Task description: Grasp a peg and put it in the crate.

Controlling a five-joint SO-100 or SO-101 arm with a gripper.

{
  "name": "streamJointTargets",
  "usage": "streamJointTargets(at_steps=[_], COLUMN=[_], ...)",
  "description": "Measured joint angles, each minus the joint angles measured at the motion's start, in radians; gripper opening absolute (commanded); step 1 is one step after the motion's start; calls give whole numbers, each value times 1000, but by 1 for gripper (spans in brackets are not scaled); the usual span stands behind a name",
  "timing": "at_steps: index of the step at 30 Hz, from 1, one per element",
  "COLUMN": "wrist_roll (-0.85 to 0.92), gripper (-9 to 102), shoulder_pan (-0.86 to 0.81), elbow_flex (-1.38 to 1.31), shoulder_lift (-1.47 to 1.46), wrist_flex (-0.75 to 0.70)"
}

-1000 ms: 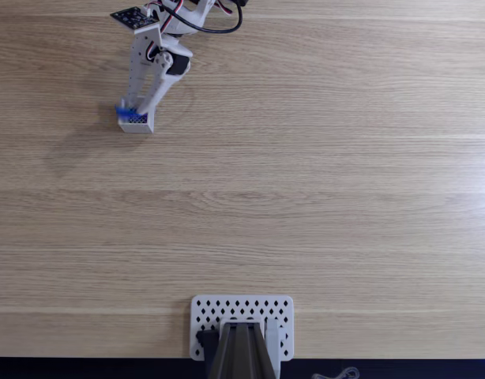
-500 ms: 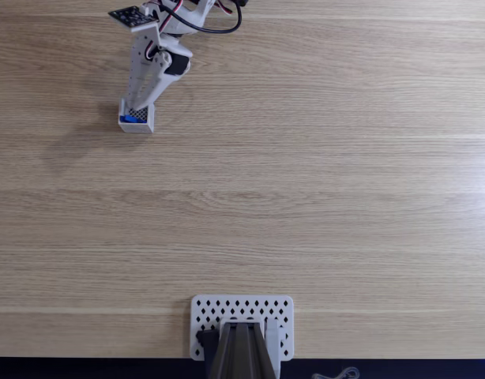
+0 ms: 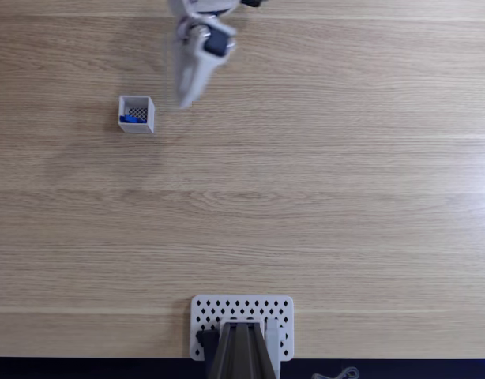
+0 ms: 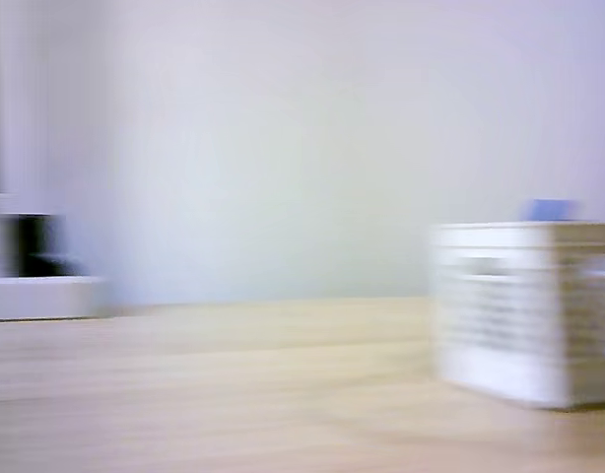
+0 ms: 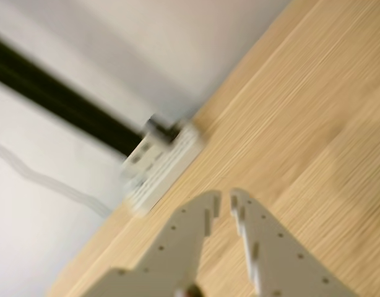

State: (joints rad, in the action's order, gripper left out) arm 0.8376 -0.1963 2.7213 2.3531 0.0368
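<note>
I see the peg [image 3: 131,119] lying in the crate [image 3: 137,102]. My gripper [image 5: 226,199] hangs apart from it, fingers nearly together, holding nothing

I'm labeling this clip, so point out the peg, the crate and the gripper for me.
peg [image 3: 132,119]: fixed view, on the blue body lying inside the crate.
crate [image 3: 151,115]: fixed view, on its white right wall.
gripper [image 5: 226,199]: wrist view, midway between the tips of the two fingers, nothing between them.

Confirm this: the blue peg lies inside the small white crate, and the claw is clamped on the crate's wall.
Not quite. In the fixed view the peg does lie inside the crate, but the claw hangs clear to its right, touching nothing.
</note>
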Motion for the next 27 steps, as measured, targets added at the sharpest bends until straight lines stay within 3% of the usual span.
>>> streamJointTargets(at_steps=[11,19,27], wrist_roll=[-408,-681,-784], gripper=[-1,-1,-1], shoulder_pan=[210,249,247], elbow_flex=[55,132,290], shoulder_lift=[437,664,827], wrist_flex=[-554,-744,-836])
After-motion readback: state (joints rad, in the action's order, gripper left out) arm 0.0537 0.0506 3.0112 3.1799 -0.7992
